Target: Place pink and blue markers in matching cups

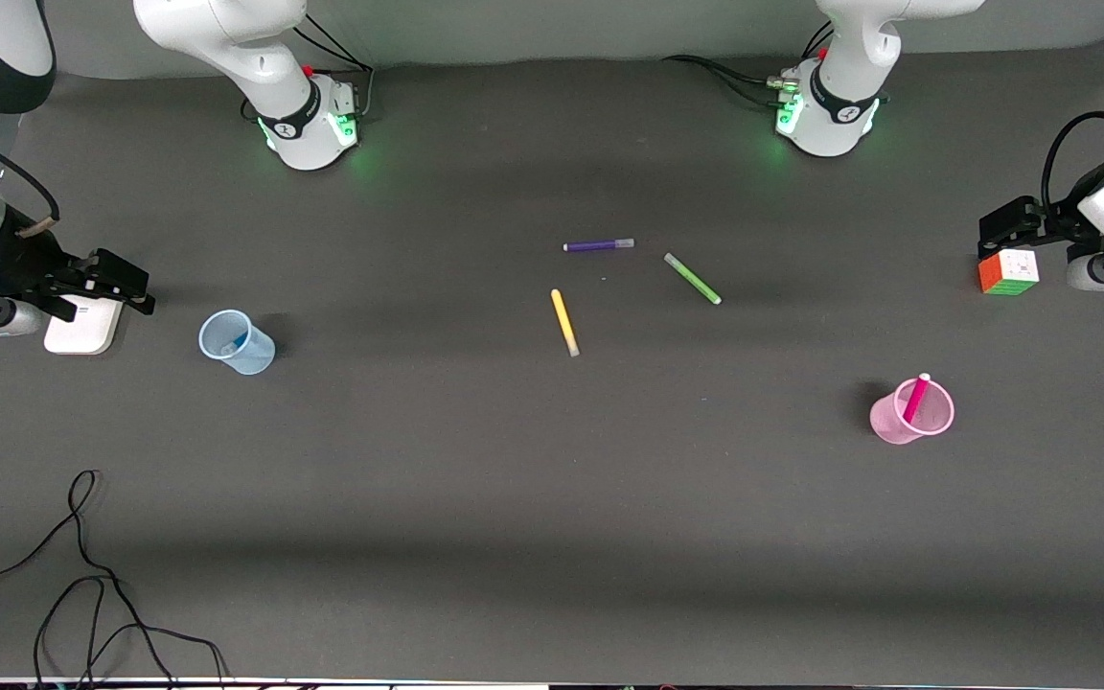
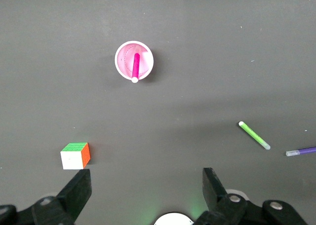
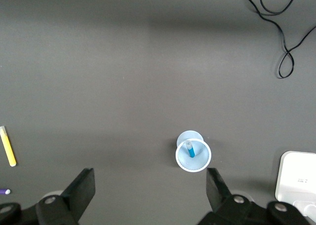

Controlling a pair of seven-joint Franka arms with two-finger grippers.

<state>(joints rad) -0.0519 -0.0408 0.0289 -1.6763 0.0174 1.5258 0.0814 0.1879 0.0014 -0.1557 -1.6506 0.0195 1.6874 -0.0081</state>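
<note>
The slim magenta-pink marker (image 1: 915,399) stands tilted inside the small translucent pale pink plastic cup (image 1: 900,425), its pale end poking over the rim, at about 4 o'clock from the middle of the dark grey counter (image 1: 552,537); the bright blue marker (image 3: 190,149) stands inside the translucent pale blue cup (image 1: 247,354) at about 9 o'clock, so both look placed. The left gripper (image 2: 147,185) hangs with fingers released and empty near the multicoloured puzzle cube (image 1: 1008,272) at 3 o'clock. The right gripper (image 3: 150,187) is likewise spread and empty, by a white rounded box (image 1: 82,325). Both arms appear to wait at the counter's ends. The main risk seems small: the pink marker is taller than its light cup and leans on the rim, so a knock from a passing arm could tip cup and marker over. The purple pen (image 1: 598,245), green pen (image 1: 692,279) and yellow pen (image 1: 564,323) lie near the centre, untouched. No brand or writing can be read anywhere.
</note>
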